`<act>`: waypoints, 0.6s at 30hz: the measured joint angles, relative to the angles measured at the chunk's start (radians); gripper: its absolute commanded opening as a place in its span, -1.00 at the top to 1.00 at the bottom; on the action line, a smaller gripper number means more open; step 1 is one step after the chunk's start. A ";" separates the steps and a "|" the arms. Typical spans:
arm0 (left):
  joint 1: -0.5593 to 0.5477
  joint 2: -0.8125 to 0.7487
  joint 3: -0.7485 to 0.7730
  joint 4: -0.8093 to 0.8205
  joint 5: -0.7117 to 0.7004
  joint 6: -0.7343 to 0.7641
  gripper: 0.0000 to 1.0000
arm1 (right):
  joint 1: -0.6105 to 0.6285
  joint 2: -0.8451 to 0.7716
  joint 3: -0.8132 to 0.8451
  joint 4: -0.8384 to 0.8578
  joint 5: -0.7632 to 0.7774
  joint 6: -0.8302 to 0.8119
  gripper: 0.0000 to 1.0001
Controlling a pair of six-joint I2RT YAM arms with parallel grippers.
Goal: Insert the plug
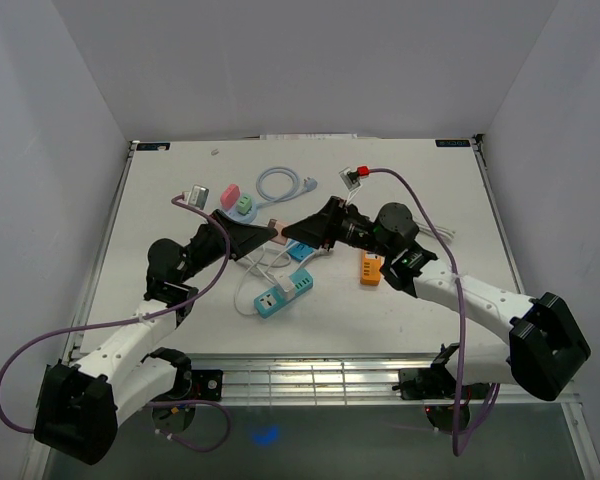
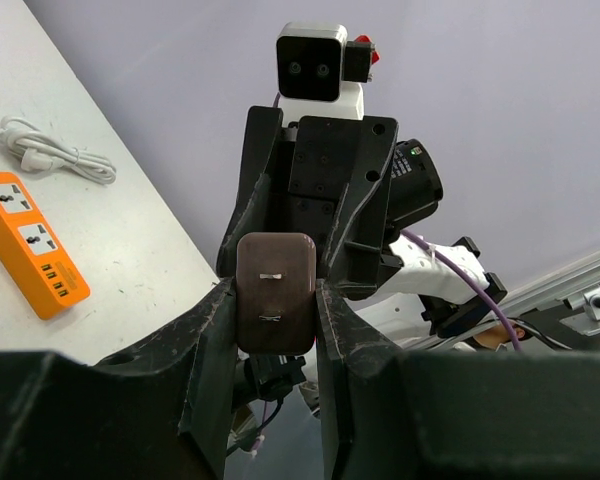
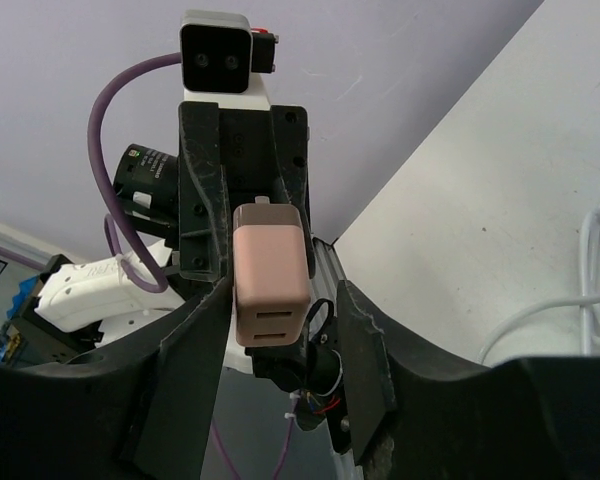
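We find the pink charger plug [image 2: 275, 290] clamped between both fingers of the left end effector [image 2: 275, 305], prongs facing its wrist camera, raised above the worktop [image 1: 460, 200]. The right end effector [image 3: 280, 300] straddles the plug's port end, jaws partly apart: one finger [image 3: 205, 320] close against it, a gap at the other. A blue power strip [image 1: 285, 292] lies on the worktop beneath.

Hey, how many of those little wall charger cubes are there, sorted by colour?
Pink: 2, loose pink charger and held pink charger
Green: 1, green charger
White: 1, white charger
Total: 4
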 measured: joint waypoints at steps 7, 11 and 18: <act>0.000 0.009 0.000 0.011 -0.002 -0.003 1.00 | 0.011 0.007 0.000 0.034 -0.012 0.021 0.13; 0.000 0.010 0.000 0.023 -0.003 -0.002 1.00 | 0.011 0.021 0.000 0.050 -0.011 0.038 0.37; 0.003 0.023 -0.001 0.047 -0.003 -0.003 0.78 | 0.010 0.031 0.000 0.074 -0.011 0.056 0.82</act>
